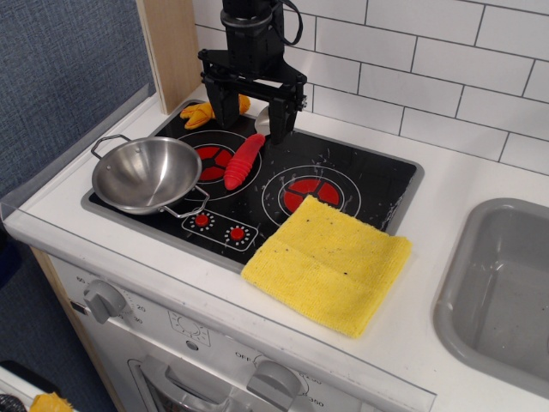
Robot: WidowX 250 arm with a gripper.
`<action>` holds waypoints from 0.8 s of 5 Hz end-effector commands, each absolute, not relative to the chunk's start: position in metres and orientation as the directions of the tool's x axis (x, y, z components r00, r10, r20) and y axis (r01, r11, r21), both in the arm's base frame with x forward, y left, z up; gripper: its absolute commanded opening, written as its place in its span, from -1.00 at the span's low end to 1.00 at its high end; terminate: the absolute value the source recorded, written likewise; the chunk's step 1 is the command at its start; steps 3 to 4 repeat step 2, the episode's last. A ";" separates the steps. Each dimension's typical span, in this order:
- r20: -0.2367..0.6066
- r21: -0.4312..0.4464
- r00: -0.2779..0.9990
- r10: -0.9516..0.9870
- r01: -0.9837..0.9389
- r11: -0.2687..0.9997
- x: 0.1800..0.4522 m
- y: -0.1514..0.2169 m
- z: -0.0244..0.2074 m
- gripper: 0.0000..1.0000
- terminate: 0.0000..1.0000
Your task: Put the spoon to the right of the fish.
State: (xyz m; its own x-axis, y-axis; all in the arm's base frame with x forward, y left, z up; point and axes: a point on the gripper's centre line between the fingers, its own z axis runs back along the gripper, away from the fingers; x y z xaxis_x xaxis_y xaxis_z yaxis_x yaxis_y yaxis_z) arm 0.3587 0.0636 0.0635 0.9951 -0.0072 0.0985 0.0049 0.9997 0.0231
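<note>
The spoon (241, 162) lies on the black stovetop with its ribbed red handle pointing toward the front and its silver bowl toward the back, partly hidden behind a finger. The orange-yellow fish (203, 112) lies at the back left corner of the stove, left of the spoon, partly hidden by the gripper. My gripper (255, 123) hangs above the spoon's bowl end with its jaws spread wide and nothing between them.
A steel pan (147, 174) sits at the stove's front left corner, next to the spoon. A yellow cloth (327, 262) lies at the stove's front right. A grey sink (504, 292) is at the far right. A tiled wall stands behind, a wooden panel at back left.
</note>
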 end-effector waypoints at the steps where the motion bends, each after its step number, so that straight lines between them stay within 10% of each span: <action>1: 0.165 0.035 0.986 -0.004 -0.002 0.999 0.355 0.068 0.086 1.00 -1.00; 2: 0.165 0.035 0.986 -0.004 -0.002 0.999 0.355 0.068 0.086 1.00 1.00; 4: 0.165 0.035 0.986 -0.004 -0.002 0.999 0.355 0.068 0.086 1.00 1.00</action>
